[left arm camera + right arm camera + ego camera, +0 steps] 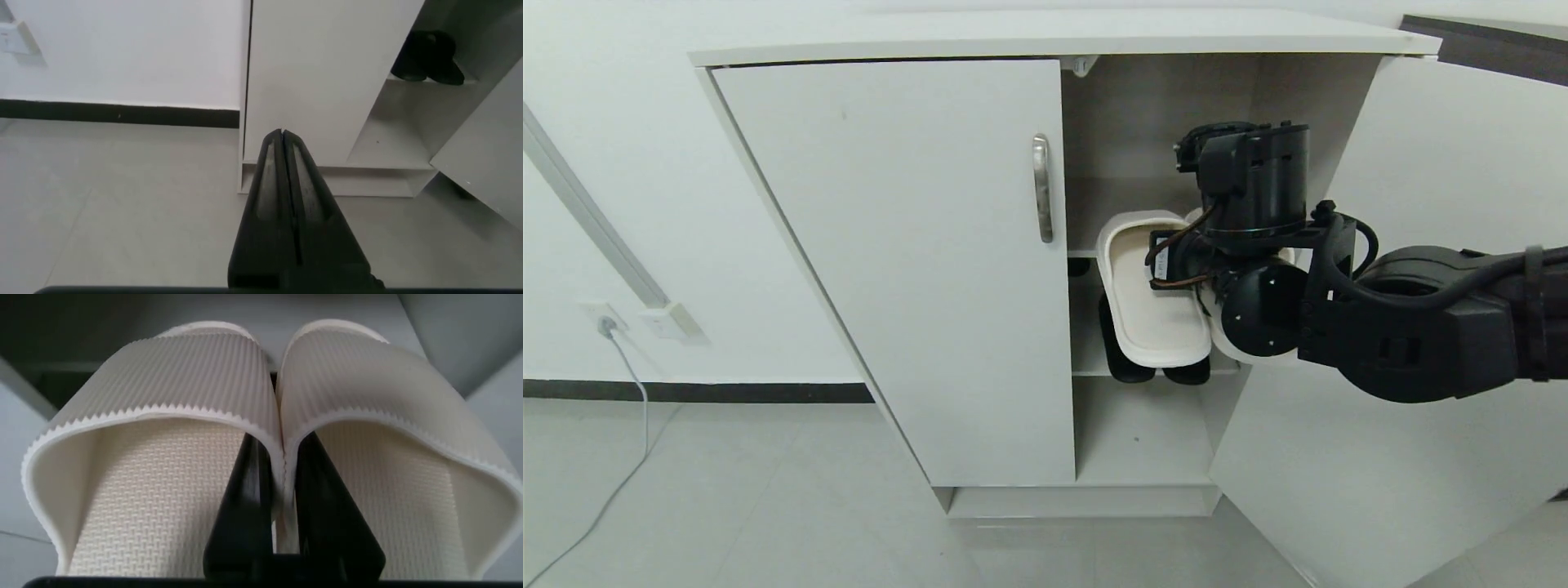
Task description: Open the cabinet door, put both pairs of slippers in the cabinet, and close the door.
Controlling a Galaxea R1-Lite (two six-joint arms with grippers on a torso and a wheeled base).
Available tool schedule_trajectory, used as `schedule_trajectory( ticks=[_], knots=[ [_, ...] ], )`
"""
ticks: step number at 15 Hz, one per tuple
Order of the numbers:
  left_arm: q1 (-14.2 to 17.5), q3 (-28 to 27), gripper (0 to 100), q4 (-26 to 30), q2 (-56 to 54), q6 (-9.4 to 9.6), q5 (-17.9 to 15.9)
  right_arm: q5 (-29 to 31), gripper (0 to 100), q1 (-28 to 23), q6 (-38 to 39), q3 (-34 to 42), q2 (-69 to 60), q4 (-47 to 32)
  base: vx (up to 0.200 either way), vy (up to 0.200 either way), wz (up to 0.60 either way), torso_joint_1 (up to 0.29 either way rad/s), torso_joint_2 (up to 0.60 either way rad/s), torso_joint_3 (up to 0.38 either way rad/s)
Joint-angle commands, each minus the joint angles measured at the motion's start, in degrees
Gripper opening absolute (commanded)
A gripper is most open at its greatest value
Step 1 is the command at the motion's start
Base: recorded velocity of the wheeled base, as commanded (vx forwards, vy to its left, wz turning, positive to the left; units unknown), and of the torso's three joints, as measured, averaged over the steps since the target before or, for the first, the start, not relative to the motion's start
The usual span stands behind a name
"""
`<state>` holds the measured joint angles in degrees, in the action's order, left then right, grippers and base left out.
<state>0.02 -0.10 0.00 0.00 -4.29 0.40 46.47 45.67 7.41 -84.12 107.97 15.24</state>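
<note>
Right wrist view: the right gripper (279, 486) is clamped on the pair of cream ribbed foam slippers (163, 400). Its 2 black fingers (249, 482) stand between the slippers, each inside 1 strap, and squeeze the 2 inner walls together. The slippers lie side by side and touching. Their long axis runs straight out from the pincer, heels at the fingers and toes far from it.

In the head view the right arm reaches in from the right and holds the cream slippers (1156, 318) at the open right half of the white 2-door cabinet (1054, 37). The footbeds tilt up toward the camera, toes high and heels low. The toes stand at the level of the upper shelf edge (1082, 252). How far they have passed the cabinet front cannot be told.

The pair of black slippers (1131, 367) sits on the middle shelf, just below and behind the cream heels. The right door (1421, 204) is swung wide open beside the arm, and the left door (890, 245) with its metal handle (1041, 188) is closed.

Judged from this, the placing move runs along the slippers' own axis into the opening, and the tilt probably needs levelling so the toes clear the shelf edge.

The left gripper (282, 163) has its fingers pressed together on nothing and hangs low over the grey floor (122, 204), well apart from the opening, so the right arm is the nearer.
</note>
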Motion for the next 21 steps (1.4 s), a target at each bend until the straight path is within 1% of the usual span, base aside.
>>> schedule_trajectory(
  ticks=[1, 3, 5, 6, 10, 13, 17, 21],
  knots=[
    [0.1, 0.0, 0, 0.0, 0.0, -0.02, 0.0, -0.1, 0, 0.0, 0.0, -0.1, 0.7, 0.1, 0.200, 0.000, 0.00, 0.007, 0.01, -0.002],
    [0.1, 0.0, 0, 0.0, 0.1, -0.02, -0.1, -1.6, 0, 0.0, -0.6, -0.5, 1.3, 0.1, 0.200, 0.000, 0.00, 0.000, 0.00, 0.000],
    [0.1, 0.0, 0, 0.0, 0.1, -0.02, 0.0, -4.3, 0, -0.4, -0.7, -1.9, 1.9, 0.1, 0.000, 0.000, 0.00, 0.000, 0.00, 0.000],
    [0.1, 0.0, 0, 0.0, 0.1, -0.02, 0.0, -4.6, 0, -1.2, -1.1, -3.6, 2.9, 0.1, 0.000, 0.000, 0.00, 0.000, 0.00, 0.000],
    [0.1, 0.0, 0, 0.0, 0.1, -0.02, 0.0, -4.7, 0, -3.0, -2.4, -8.2, 6.5, 0.1, 0.000, 0.000, 0.00, 0.000, 0.00, 0.000],
    [0.1, 0.0, 0, 0.0, 0.1, -0.02, -0.1, -5.3, 0, -4.3, -3.5, -13.1, 9.2, -1.4, 0.000, 0.000, 0.00, 0.000, 0.00, 0.000],
    [0.1, 0.0, 0, 0.0, 0.1, 0.07, 0.0, -5.4, 0, -5.5, -3.1, -20.9, 11.6, -7.0, 0.000, 0.000, 0.00, 0.000, 0.00, 0.000],
    [0.1, 0.0, 0, 0.0, 0.1, -0.02, -0.1, -5.4, 0, -6.3, -3.4, -24.2, 13.1, -7.3, 0.000, 0.000, 0.00, 0.000, 0.00, 0.000]
  ],
)
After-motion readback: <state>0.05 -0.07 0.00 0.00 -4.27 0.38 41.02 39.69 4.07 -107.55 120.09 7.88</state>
